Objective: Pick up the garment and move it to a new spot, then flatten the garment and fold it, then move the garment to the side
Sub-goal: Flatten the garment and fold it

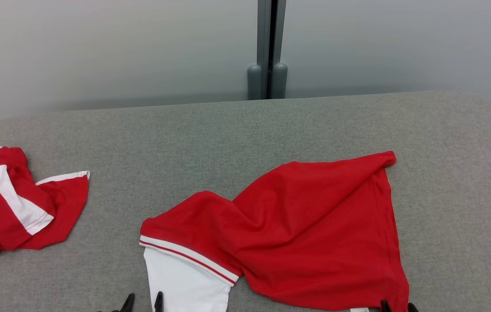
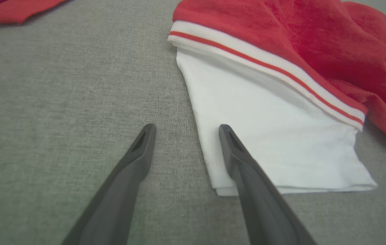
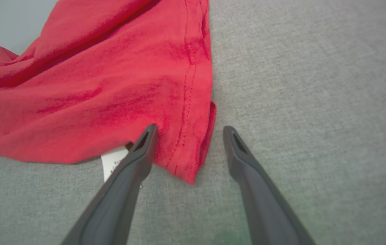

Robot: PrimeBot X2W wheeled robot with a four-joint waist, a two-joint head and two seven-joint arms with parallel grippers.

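Sprawling across the grey table (image 1: 245, 130), the red garment (image 1: 314, 229) lies bunched, its white part nearest the robot. Both tools gape wide, holding nothing. The left gripper (image 2: 186, 131) straddles the white edge and the right gripper (image 3: 188, 131) the red hem corner, seemingly poised to pinch two ends and lift. Another red garment (image 1: 16, 203) lies well apart, at the left.
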